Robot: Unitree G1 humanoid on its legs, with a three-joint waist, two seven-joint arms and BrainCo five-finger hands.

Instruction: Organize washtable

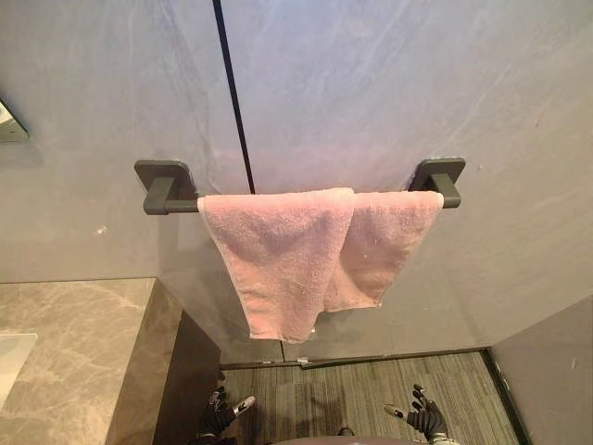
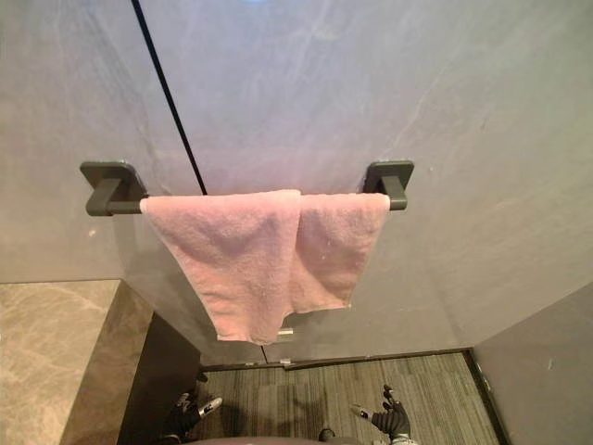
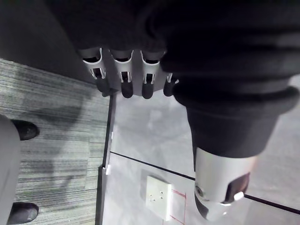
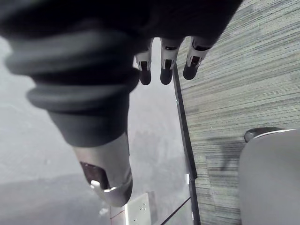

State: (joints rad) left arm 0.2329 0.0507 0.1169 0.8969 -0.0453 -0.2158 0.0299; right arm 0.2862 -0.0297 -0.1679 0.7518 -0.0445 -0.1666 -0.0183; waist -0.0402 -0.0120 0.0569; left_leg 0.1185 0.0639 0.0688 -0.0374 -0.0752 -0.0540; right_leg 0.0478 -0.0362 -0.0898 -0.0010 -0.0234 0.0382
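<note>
Pink towel (image 1: 287, 255) hangs on wall rail (image 1: 185, 206), its long axis left-right, well above both hands. Left hand (image 1: 219, 415) and right hand (image 1: 428, 419) hang low, fingers loosely apart, empty. Neither looks nearer.

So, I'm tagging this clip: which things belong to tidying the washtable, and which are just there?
Job: towel, the rail it hangs over, washtable, left hand and right hand, both open and low.
Just there: socket, floor.
</note>
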